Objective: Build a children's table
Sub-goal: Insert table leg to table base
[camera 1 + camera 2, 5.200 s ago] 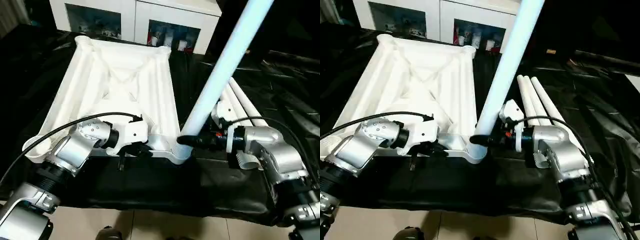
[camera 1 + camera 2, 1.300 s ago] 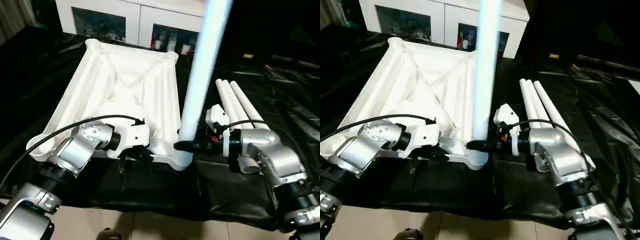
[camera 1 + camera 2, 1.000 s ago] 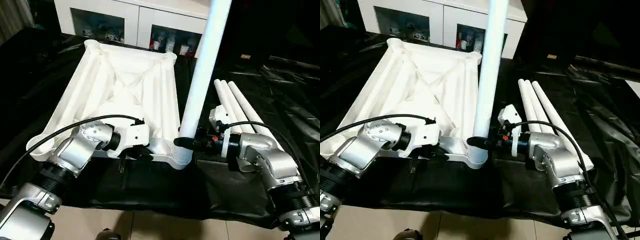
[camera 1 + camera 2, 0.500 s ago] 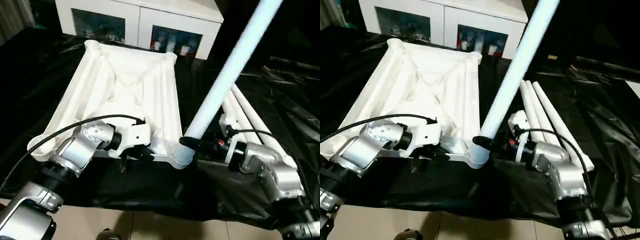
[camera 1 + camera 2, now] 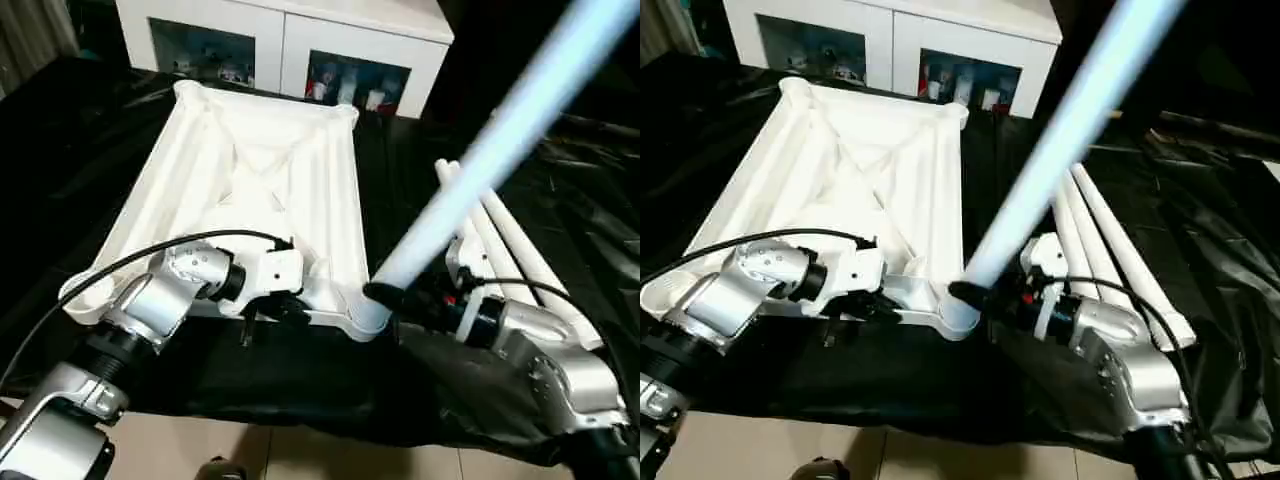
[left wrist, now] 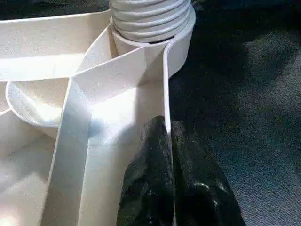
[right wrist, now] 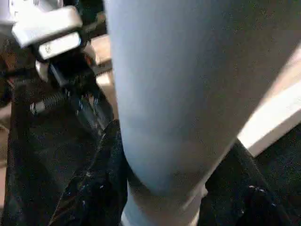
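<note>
Counting what lies before me: one children's table top (image 5: 250,190), flipped so its ribbed underside faces up, four legs in all, and two grippers. One leg (image 5: 490,150) stands in the near corner socket (image 5: 368,315) at about five o'clock of the top, leaning steeply toward two o'clock; three spare legs (image 5: 1100,245) lie side by side on the black cloth (image 5: 60,150) at three o'clock of the top. All is smooth white plastic: the top is a rectangle with raised straight ribs, a crossed brace in the middle and round cups at its corners, and the legs are long tapered tubes. In my left wrist view the seated leg's base shows screw-like ridges (image 6: 150,19) above the socket's collar. My left gripper (image 6: 169,136) has its two black fingers pressed together, pinching the thin outer wall of the top just beside that socket; the silver left forearm reaches in from seven o'clock with a black cable looping over it. My right gripper (image 5: 385,295) is clamped around the leaning leg just above the socket, its fingers (image 7: 108,160) hugging the tube on both sides, forearm coming in low from four o'clock. A white cabinet (image 5: 280,50) with glass doors stands at twelve o'clock.
</note>
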Motion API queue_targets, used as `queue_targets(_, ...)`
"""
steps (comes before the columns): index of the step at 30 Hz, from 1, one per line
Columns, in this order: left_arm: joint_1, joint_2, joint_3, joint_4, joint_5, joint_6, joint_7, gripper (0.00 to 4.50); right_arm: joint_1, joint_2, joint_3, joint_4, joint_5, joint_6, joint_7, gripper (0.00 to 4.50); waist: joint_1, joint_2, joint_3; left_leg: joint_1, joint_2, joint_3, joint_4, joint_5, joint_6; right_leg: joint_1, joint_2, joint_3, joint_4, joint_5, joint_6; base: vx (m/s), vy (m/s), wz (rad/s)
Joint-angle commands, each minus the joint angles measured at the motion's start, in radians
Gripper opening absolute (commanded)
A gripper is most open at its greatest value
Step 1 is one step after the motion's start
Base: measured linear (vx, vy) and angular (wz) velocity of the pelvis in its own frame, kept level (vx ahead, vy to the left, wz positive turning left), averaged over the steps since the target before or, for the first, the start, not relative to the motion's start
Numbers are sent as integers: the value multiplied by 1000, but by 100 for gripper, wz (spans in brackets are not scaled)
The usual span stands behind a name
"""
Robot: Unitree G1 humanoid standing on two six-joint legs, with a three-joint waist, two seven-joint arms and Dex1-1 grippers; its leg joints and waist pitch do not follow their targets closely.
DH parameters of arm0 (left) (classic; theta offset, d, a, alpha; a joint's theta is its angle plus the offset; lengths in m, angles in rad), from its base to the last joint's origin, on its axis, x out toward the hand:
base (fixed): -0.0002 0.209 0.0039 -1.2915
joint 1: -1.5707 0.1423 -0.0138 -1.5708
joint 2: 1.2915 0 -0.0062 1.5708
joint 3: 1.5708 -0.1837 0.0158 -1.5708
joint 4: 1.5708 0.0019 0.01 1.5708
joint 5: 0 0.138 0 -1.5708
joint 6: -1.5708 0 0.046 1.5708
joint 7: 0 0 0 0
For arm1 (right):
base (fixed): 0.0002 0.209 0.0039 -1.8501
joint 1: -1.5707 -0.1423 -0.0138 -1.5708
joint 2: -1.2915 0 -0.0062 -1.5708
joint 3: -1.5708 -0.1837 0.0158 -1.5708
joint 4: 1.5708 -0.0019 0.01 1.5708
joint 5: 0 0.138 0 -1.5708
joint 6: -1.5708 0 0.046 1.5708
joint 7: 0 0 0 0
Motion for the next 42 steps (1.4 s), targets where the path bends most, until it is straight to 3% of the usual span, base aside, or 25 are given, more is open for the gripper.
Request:
queue_targets(1, -15, 4, -9, 15, 28, 6, 14, 0, 72, -25, 84, 69, -81, 86, 3, 184, -5, 21, -32, 22, 50, -28, -80, -392, -37, 3, -70, 46, -92, -315, -162, 0, 0, 0)
queue_targets(6, -8, 6, -6, 6, 26, 12, 15, 0, 81, -25, 89, 46, -68, 101, -11, 184, -6, 16, -29, 21, 51, -30, -81, -398, -37, 0, -71, 47, -94, -336, -151, 0, 0, 0)
queue_targets(14, -2, 13, -5, 1, 26, 14, 11, 0, 60, -38, 120, 33, -71, 120, 13, 184, -6, 18, -27, 21, 51, -29, -82, -391, -36, -1, -70, 48, -94, -325, -150, 0, 0, 0)
queue_targets(19, 0, 17, -10, 1, 29, 9, 9, 0, 17, -82, 185, 52, -101, 134, 95, 184, -7, 14, -29, 21, 52, -29, -81, -386, -34, 0, -73, 48, -96, -350, -148, 0, 0, 0)
queue_targets(21, 1, 17, -11, -2, 30, 9, 8, 0, 2, -94, 203, 64, -110, 140, 119, 184, -6, 13, -31, 20, 52, -28, -80, -365, -30, 3, -72, 48, -93, -328, -153, 0, 0, 0)
queue_targets(24, 4, 20, -12, -8, 30, 12, 6, 0, -24, -108, 231, 87, -121, 144, 150, 184, -4, 11, -36, 21, 50, -23, -76, -306, -21, 7, -67, 46, -82, -220, -172, 0, 0, 0)
queue_targets(29, 11, 25, -11, -21, 29, 18, 7, 0, -29, -124, 269, 100, -129, 144, 180, 184, -1, 7, -39, 22, 50, -21, -73, -282, -17, 11, -66, 44, -78, -168, -181, 0, 0, 0)
queue_targets(39, 12, 26, -15, -24, 28, 20, 4, 0, -34, -101, 275, 168, -168, 103, 155, 184, -2, 10, -43, 24, 50, -24, -76, -322, -33, 11, -65, 43, -79, -177, -184, 0, 0, 0)
queue_targets(42, 8, 23, -18, -21, 30, 18, 3, 0, -45, -90, 279, 195, -187, 73, 138, 184, -5, 11, -41, 24, 51, -26, -79, -369, -45, 10, -67, 43, -85, -239, -176, 0, 0, 0)
